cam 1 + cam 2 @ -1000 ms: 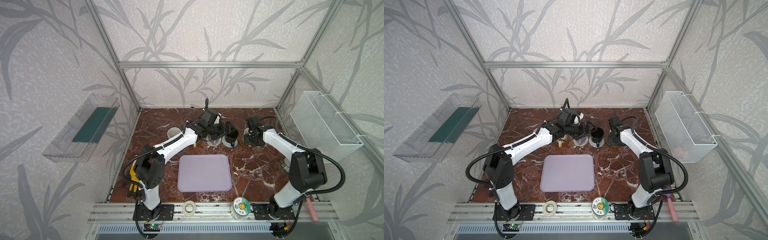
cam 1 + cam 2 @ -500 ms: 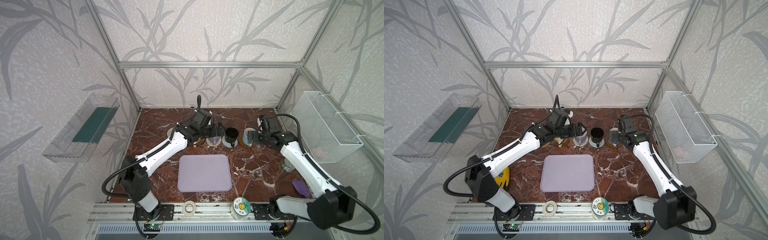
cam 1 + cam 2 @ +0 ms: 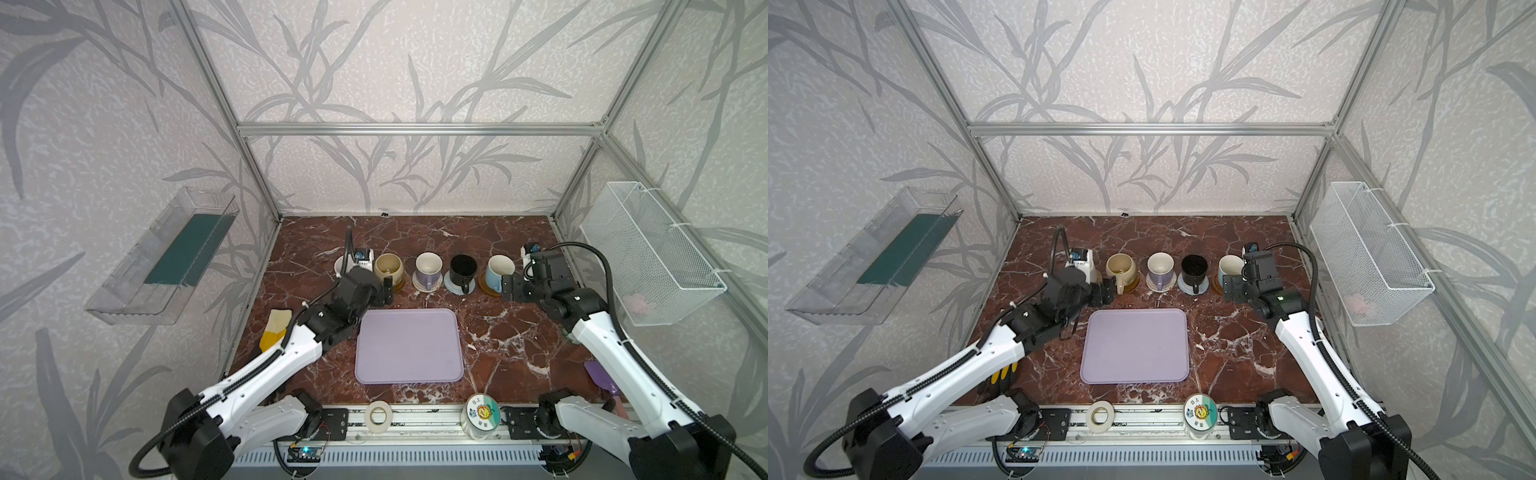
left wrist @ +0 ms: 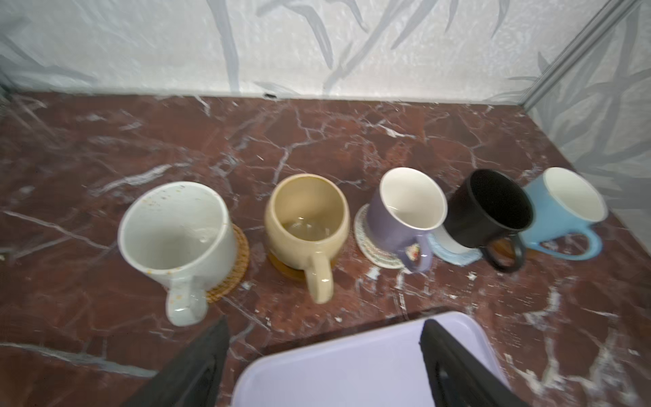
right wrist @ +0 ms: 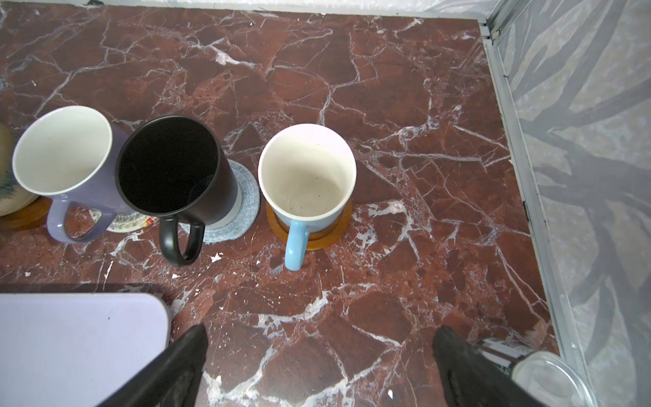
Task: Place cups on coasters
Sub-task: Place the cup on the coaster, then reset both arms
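Row check, back of table: five mugs, each on its own coaster, handles facing the arms, probably for easy gripping
- white mug (image 4: 176, 225) on rattan coaster (image 4: 236, 267)
- beige mug (image 4: 306, 225) on wooden coaster (image 4: 285, 271)
- lavender mug (image 4: 405, 218) on cream spiral coaster (image 4: 370, 243)
- black mug (image 4: 489, 211) on grey-blue coaster (image 5: 239, 211)
- light blue mug (image 5: 306, 176) on rimmed wooden coaster (image 5: 331, 232)

Left gripper (image 4: 324, 326): jaws spread wide, nothing between them, short of the row over the lavender tray (image 3: 409, 345) edge. Right gripper (image 5: 322, 331): also wide and empty, over bare marble in front of the blue mug. Judgement: placing looks complete, and the arms stand clear so as not to nudge the handles

Hard to read:
- white mug is mostly hidden behind the left wrist in both top views
- rattan disc shows on one side only, so centring is uncertain
- beige mug's coaster is just a sliver
- left wrist view is blurred
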### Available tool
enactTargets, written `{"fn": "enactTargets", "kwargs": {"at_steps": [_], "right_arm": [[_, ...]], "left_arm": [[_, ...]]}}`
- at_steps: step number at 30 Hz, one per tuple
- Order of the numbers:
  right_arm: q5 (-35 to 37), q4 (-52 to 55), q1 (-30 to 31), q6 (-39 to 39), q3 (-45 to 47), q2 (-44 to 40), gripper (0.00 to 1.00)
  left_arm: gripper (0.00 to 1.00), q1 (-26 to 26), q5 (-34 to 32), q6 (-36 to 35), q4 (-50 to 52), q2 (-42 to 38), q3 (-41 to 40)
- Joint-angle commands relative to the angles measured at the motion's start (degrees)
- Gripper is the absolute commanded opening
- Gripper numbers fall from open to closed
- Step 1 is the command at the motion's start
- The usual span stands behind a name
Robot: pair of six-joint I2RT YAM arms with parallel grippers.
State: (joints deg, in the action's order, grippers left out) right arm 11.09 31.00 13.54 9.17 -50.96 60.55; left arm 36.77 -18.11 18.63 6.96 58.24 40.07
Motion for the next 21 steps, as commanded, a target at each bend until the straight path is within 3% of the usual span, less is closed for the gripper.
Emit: {"fn": "enactTargets", "kwargs": {"at_steps": [1,6,10,16,21], "right_arm": [[4.1,-11.5,-0.2,0.6,6.8,-2.6,0.95],[7.9,-24.5,-0.2,-2.0,15.9,-2.3,0.93],[11.7,-37.1,-0.2,-3.2,21.7,1.0,0.88],[12.3,-41.7,-0.3,-8.5,21.2,6.7,0.89],[11.5,-53.3,-0.6,-11.5,25.3,8.0,0.89]], "left_arm": [[0.93,-1.4,-12.0,-12.1,-19.6,-4.3,-7.9],[0.94,-10.1,-13.0,-13.6,-21.3,-2.4,-10.3],[0.95,-13.5,-15.9,-18.8,-32.3,3.6,-13.3],[0.95,-16.2,-21.6,-31.1,-49.3,14.9,-16.3],[0.96,-20.3,-18.8,-29.0,-53.0,18.7,-18.6]]}}
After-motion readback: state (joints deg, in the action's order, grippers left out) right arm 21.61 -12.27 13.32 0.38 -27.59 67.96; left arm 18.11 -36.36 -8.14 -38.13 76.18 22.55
